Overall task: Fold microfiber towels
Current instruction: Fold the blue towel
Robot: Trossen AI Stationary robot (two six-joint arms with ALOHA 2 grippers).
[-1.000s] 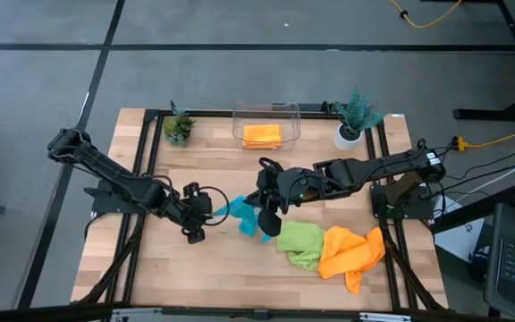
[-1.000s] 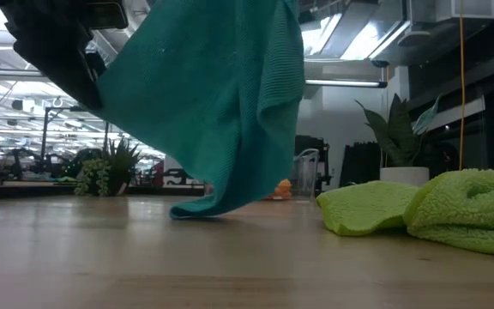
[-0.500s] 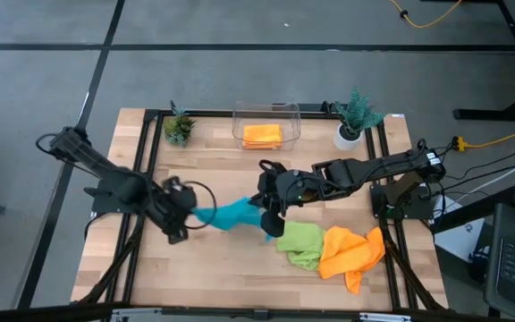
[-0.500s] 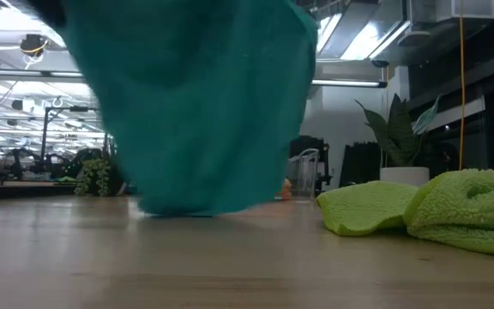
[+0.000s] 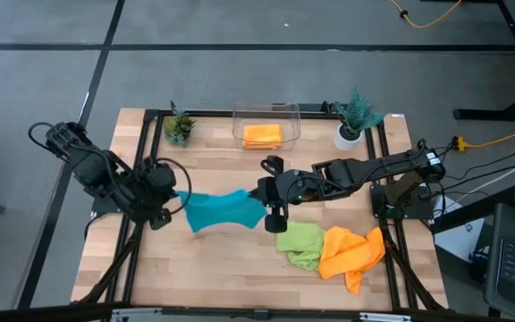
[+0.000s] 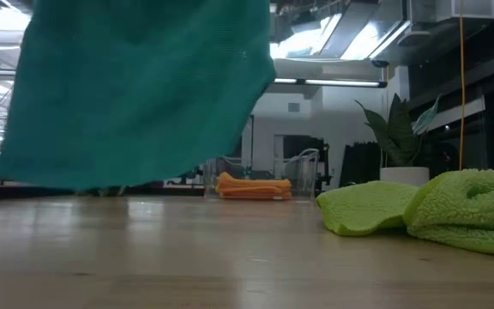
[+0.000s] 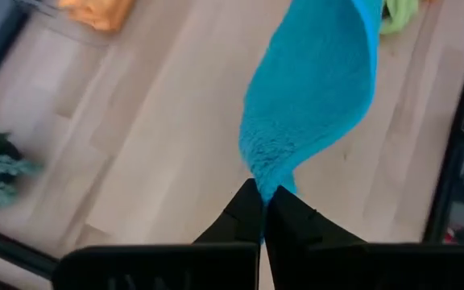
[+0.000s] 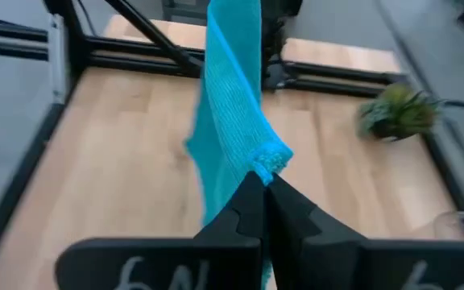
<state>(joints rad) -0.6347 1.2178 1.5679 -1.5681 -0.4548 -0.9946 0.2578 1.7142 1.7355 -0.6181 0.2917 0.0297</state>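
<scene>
The teal towel (image 5: 220, 209) now hangs stretched between the two arms above the middle of the table (image 5: 222, 268), where a second ago it drooped in a bunch from the right side with its lower edge brushing the wood. The left tool (image 5: 170, 199) has closed onto the towel's left corner and has drawn back toward the left side of the table, pulling the cloth out into a wide band; the left wrist view shows its fingers (image 7: 258, 217) pinched tight on a tuft of teal pile. The right tool (image 5: 268, 207) stays clamped on the opposite corner, near the table's centre, with the cloth rising from its fingers (image 8: 258, 197) in its own wrist view. From table height, the towel (image 6: 140, 90) has lifted clear of the surface and no longer hides the clear bin (image 5: 266, 123) at the back, where one orange towel (image 5: 262, 135) lies folded. This likely means the teal towel is spread and ready to be laid flat for its first fold. The lime green towel (image 5: 300, 243) and the other orange towel (image 5: 351, 252) lie crumpled together, touching, at the front right, not yet folded. Two potted plants (image 5: 179, 127) stand at the back edge.
</scene>
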